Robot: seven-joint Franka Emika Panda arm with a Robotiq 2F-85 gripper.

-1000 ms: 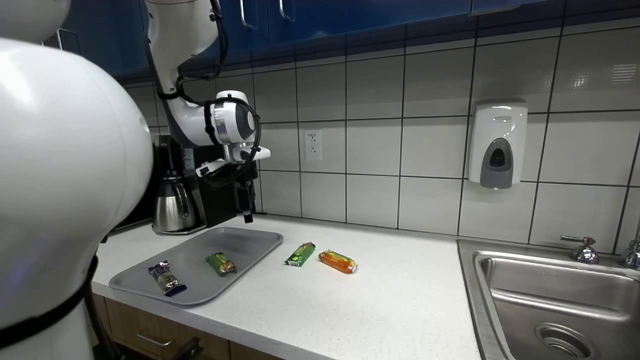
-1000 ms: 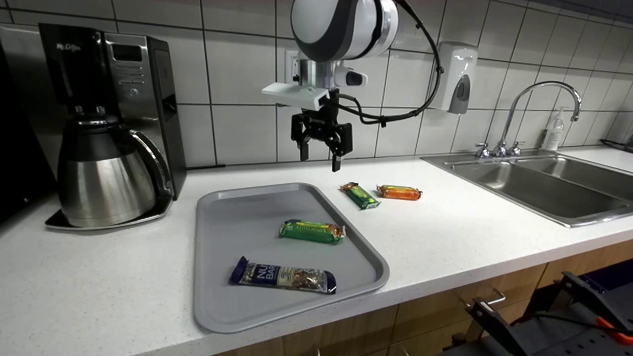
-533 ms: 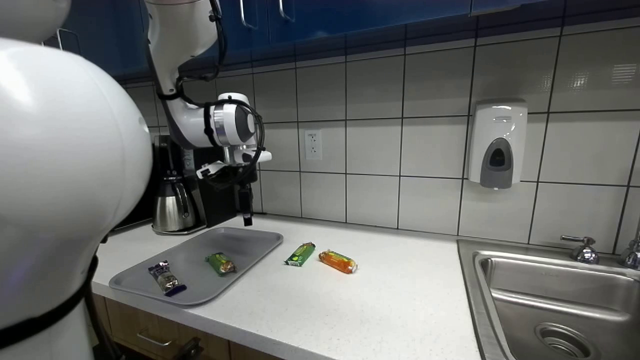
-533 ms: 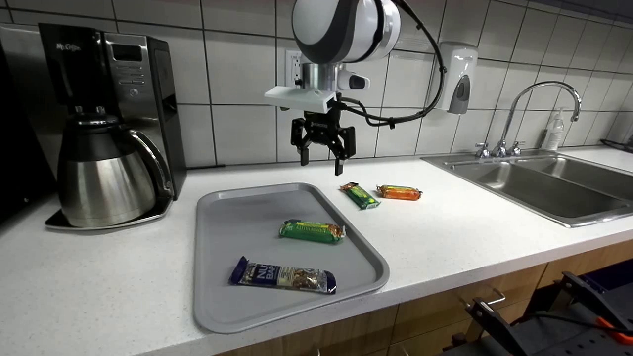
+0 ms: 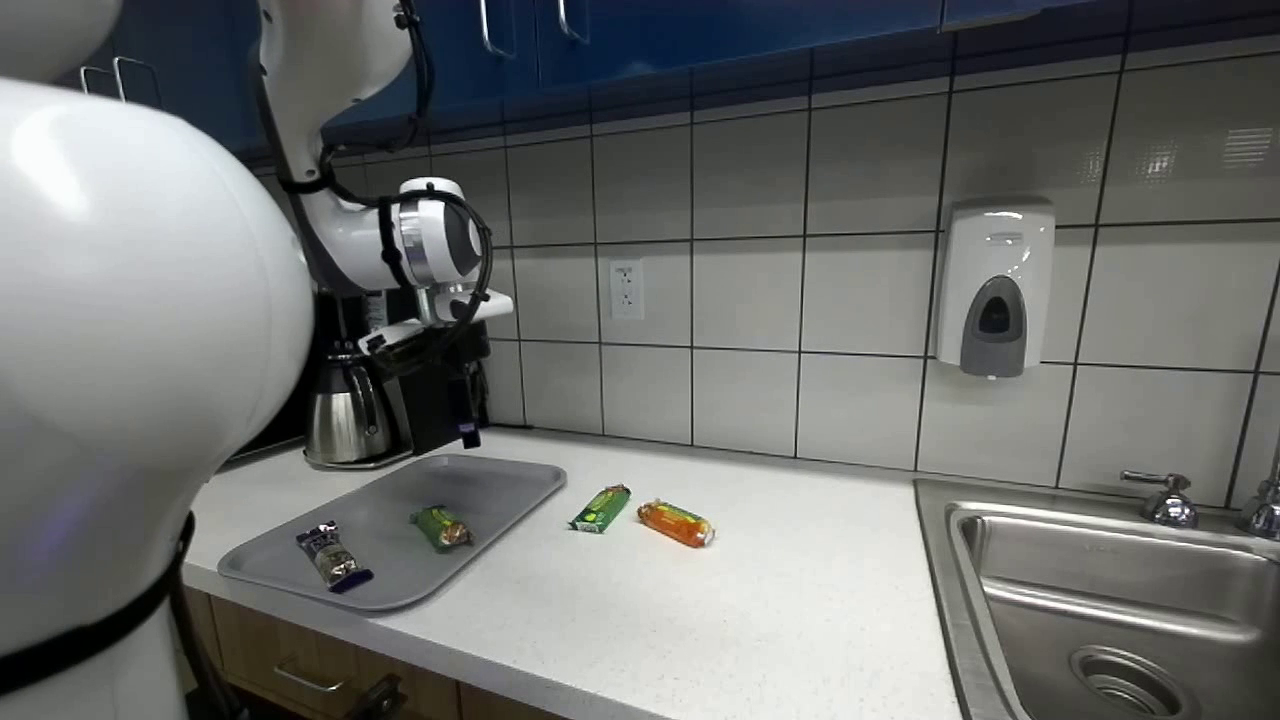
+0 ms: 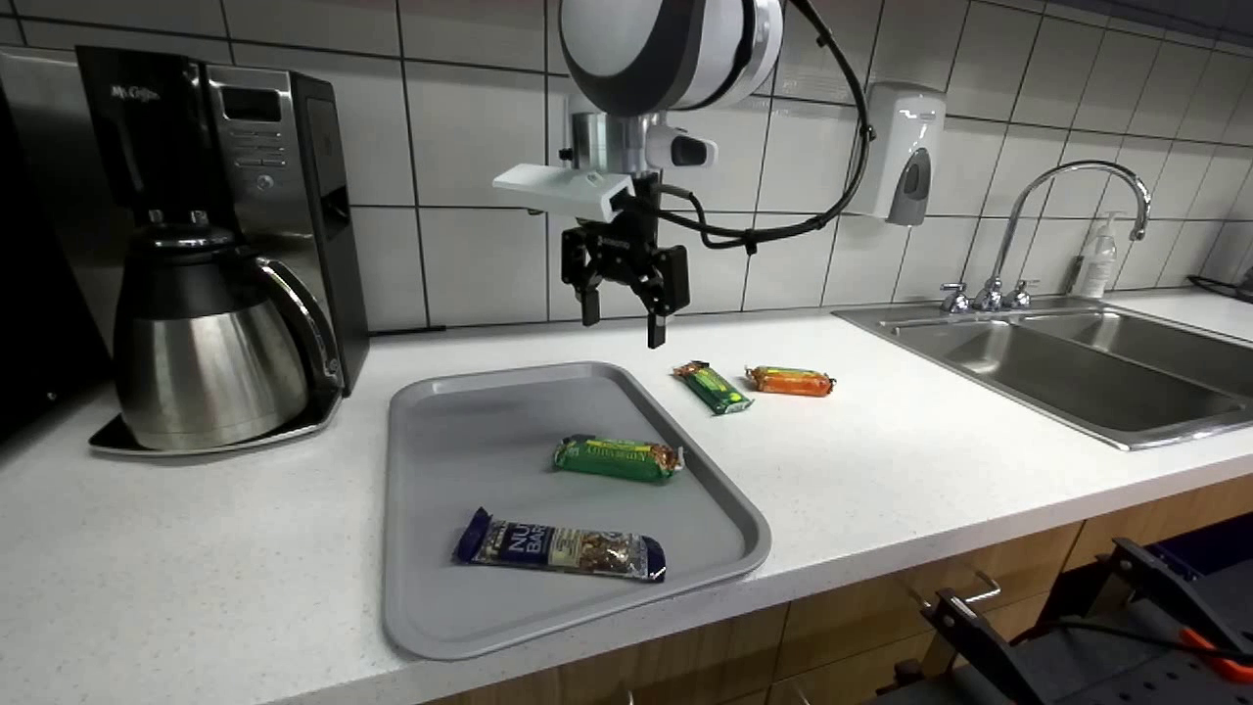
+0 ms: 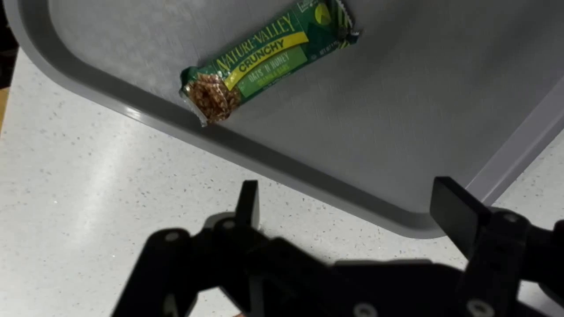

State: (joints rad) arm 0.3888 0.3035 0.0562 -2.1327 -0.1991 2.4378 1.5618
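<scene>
hand (image 6: 624, 329) spread, air beneath | near tray rim (image 7: 308, 186) | green bar (image 7: 266, 57) inside

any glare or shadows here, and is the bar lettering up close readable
Wrist view: a pale sheen streaks the counter, soft shadows lie across the tray, yet large lettering on the green bar reads easily; in an exterior view, small bright reflections mark the wall tiles, and the black end effector nearly blends into the dark coffee maker behind.
</scene>
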